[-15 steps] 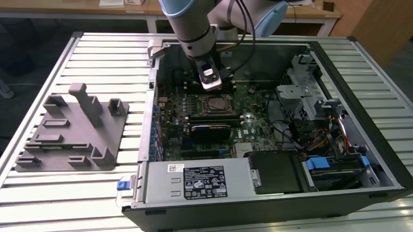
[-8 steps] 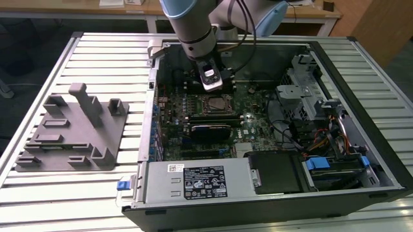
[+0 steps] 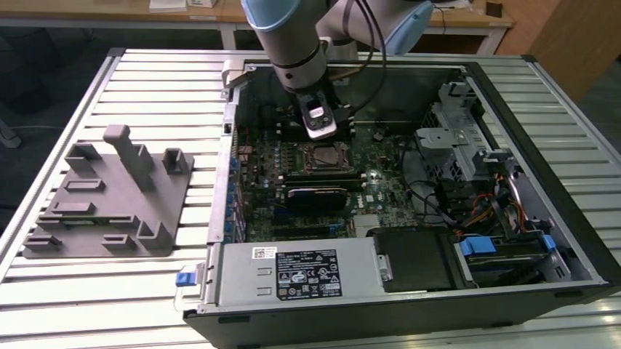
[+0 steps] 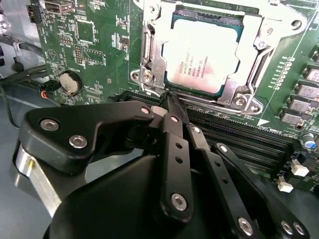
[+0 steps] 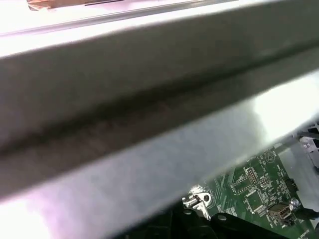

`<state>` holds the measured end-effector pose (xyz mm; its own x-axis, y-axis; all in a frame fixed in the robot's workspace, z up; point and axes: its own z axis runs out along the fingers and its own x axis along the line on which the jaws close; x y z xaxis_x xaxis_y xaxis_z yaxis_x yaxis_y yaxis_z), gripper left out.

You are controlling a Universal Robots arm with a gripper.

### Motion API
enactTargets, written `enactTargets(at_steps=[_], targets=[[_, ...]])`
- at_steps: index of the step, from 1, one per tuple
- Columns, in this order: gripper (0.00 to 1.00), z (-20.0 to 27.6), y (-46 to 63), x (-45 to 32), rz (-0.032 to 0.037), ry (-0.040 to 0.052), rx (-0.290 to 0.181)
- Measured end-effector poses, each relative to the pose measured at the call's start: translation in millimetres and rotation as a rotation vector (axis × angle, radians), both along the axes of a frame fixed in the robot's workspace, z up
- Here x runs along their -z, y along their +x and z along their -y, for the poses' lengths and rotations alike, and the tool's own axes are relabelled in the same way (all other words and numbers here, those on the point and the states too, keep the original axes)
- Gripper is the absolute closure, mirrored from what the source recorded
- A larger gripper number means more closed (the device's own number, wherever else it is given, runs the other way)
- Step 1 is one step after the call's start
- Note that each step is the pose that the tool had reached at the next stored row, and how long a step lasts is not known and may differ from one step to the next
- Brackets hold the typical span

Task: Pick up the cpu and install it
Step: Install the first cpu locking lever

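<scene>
The cpu (image 4: pixel 199 59), a thin square with a matte silver-grey lid, lies seated in the socket (image 4: pixel 149 55), ringed by the shiny metal frame on the green board (image 4: pixel 94 45). The black gripper (image 4: pixel 168 102) hangs just beside the socket's edge, fingers pressed together, holding nothing. The grey plastic tray (image 3: pixel 107 200) sits well apart, outside the open case (image 3: pixel 572 240).

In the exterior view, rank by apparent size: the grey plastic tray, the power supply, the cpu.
1. grey plastic tray
2. power supply, slightly smaller, though it sits nearer the camera, so the order is unsure
3. cpu, by far the smallest
</scene>
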<state>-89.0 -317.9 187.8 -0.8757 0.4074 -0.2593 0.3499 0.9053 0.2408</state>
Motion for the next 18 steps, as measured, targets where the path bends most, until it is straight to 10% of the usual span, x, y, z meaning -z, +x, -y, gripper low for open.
enactTargets(at_steps=[11, 18], targets=[[0.89, 5.1, 2.1, 0.0, -0.0001, 0.049, 0.0], [0.89, 8.9, 4.6, 0.0, -0.0001, 0.0576, 0.0]])
